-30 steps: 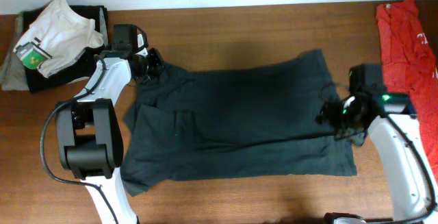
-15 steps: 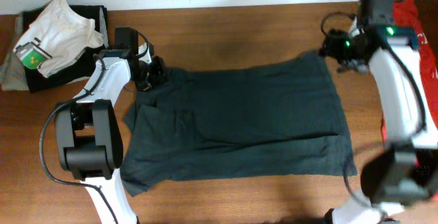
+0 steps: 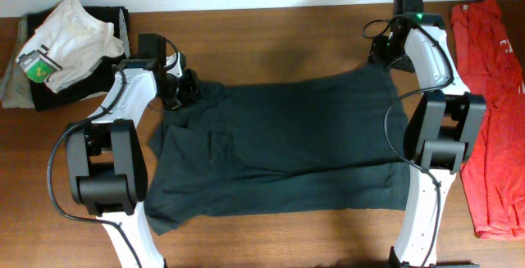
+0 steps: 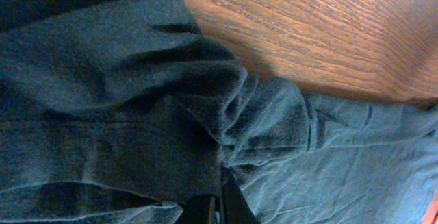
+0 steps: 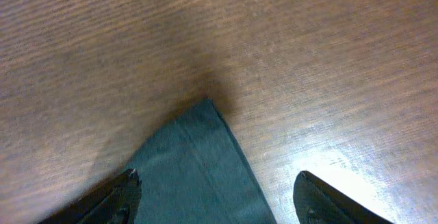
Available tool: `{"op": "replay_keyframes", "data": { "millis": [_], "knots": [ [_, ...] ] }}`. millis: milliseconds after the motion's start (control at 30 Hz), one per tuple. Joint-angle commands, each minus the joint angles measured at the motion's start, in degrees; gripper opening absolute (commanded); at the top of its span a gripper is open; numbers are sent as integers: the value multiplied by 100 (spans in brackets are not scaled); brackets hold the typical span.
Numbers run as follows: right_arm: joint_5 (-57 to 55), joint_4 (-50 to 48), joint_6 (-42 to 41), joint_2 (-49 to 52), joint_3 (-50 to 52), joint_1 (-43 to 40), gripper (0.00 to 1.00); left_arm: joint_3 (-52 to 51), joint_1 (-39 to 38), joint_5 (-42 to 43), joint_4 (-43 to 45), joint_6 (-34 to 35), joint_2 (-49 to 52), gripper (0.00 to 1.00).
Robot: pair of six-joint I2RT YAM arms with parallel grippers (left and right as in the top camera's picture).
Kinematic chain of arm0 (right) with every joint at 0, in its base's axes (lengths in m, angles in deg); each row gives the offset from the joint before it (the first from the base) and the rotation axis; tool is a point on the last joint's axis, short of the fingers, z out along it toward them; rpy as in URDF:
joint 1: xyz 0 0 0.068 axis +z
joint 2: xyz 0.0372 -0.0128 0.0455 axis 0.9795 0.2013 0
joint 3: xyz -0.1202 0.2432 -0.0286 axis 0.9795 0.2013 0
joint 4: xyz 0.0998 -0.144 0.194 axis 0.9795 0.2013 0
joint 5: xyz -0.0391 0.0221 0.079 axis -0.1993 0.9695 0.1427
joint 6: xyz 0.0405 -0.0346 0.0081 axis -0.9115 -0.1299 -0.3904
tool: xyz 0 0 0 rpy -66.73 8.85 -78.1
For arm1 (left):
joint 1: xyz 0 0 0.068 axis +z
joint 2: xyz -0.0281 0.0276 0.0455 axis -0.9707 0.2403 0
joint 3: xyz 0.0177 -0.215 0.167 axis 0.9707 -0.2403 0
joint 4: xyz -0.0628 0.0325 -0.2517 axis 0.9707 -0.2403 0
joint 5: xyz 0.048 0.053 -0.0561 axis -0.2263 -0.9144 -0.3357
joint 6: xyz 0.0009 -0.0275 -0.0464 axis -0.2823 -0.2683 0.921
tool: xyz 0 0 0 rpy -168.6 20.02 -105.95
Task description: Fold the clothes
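Note:
The black T-shirt (image 3: 287, 145) lies spread on the wooden table, with no lettering showing. My left gripper (image 3: 187, 88) is at its far left corner, shut on a bunched fold of the fabric (image 4: 260, 128); its jaws (image 4: 220, 207) pinch the cloth. My right gripper (image 3: 384, 53) hovers open over the shirt's far right corner (image 5: 195, 162), one finger on each side of the corner (image 5: 217, 177), holding nothing. The red T-shirt (image 3: 492, 96) lies along the right edge of the table.
A pile of clothes sits at the far left corner: a white garment (image 3: 70, 38) on top of dark and grey pieces. Bare wood (image 3: 287, 38) lies beyond the black shirt's far edge.
My right arm has swung from the shirt's near right edge up to its far right corner. My left gripper has stayed at the far left corner, holding the cloth.

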Motion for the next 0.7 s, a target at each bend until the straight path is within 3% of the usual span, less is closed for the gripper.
{"op": "replay_keyframes", "data": {
  "millis": [0, 433, 500, 667],
  "knots": [
    [17, -136, 55, 131, -164, 17, 70, 98, -22, -24, -57, -133, -254, 1],
    [37, -835, 9, 520, -160, 155, 64, 98, -127, -68, -55, -136, -254, 1],
    [33, -782, 9, 522, -160, 155, 54, 98, -127, -68, -52, -136, -254, 1],
    [33, -741, 7, 522, -142, 155, 41, 98, -127, -66, -55, -136, -254, 1]
  ]
}}
